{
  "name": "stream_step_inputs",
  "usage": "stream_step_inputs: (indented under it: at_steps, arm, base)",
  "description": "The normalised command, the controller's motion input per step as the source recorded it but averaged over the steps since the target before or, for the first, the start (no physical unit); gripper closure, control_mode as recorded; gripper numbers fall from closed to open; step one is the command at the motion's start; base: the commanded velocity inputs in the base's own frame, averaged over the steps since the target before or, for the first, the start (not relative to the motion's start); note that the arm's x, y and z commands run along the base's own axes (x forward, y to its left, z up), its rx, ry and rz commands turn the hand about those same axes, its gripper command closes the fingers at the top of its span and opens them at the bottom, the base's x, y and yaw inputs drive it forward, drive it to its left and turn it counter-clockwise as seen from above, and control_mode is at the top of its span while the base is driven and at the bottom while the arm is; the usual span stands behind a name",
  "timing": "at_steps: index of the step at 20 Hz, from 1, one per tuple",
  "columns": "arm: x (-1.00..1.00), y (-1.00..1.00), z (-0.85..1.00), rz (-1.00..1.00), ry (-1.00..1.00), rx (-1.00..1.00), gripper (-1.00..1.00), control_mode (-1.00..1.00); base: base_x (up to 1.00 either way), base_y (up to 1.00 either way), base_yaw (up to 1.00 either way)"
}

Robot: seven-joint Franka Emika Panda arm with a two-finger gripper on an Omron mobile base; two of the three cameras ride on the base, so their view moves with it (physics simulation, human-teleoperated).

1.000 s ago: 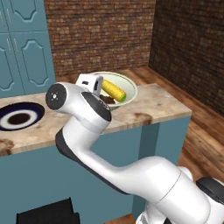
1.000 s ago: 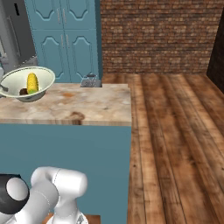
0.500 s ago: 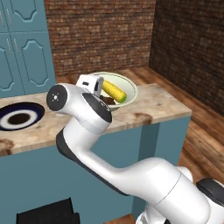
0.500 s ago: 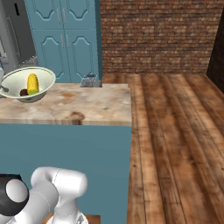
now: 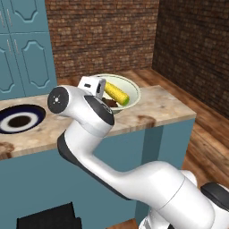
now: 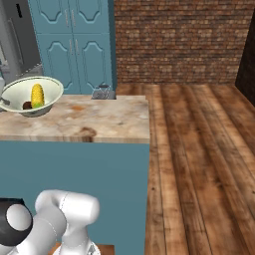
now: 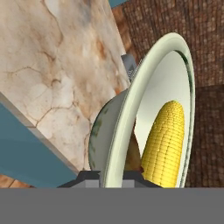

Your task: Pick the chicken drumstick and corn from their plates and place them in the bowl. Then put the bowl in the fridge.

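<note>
The pale cream-green bowl [image 5: 133, 89] is held just above the marble counter [image 5: 156, 105]. The yellow corn [image 5: 117, 94] and the dark brown chicken drumstick [image 5: 110, 103] lie inside it. My gripper [image 5: 102, 92] is at the bowl's near left rim, shut on it. In the hand view the bowl's rim [image 7: 131, 109] runs up between my gripper [image 7: 111, 176] tips, with the corn [image 7: 164, 140] and a bit of the drumstick [image 7: 133, 155] on the inner side. From the right, the bowl [image 6: 50, 85] holds corn [image 6: 37, 94] and drumstick [image 6: 27, 105]. The fridge [image 6: 17, 35] stands behind it.
A navy-rimmed plate [image 5: 20, 120] lies on the counter to the left of my arm. Near the counter's far edge sits a small grey object [image 6: 102, 92]. Teal cabinets [image 6: 84, 45] and a brick wall [image 6: 174, 40] stand behind; wooden floor [image 6: 199, 149] lies to the right.
</note>
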Motion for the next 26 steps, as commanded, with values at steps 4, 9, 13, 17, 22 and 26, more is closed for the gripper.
stream_step_inputs:
  at_steps: [4,9,13,17,22,26]
  arm:
    - [0.0,0.0,0.0,0.0,0.0,0.0,1.0,1.0]
    - [0.0,0.0,0.0,0.0,0.0,0.0,1.0,1.0]
    - [0.0,0.0,0.0,0.0,0.0,0.0,1.0,1.0]
    - [0.0,0.0,0.0,0.0,0.0,0.0,1.0,1.0]
    - [0.0,0.0,0.0,0.0,0.0,0.0,1.0,1.0]
    - [0.0,0.0,0.0,0.0,0.0,0.0,1.0,1.0]
  base:
    - [-0.16,-0.03,0.0]
    - [-0.6,-0.2,-0.06]
    - [-0.5,-0.24,-0.23]
    - [-0.44,-0.27,-0.32]
    - [-0.02,-0.5,-0.28]
    - [0.07,-0.43,-0.54]
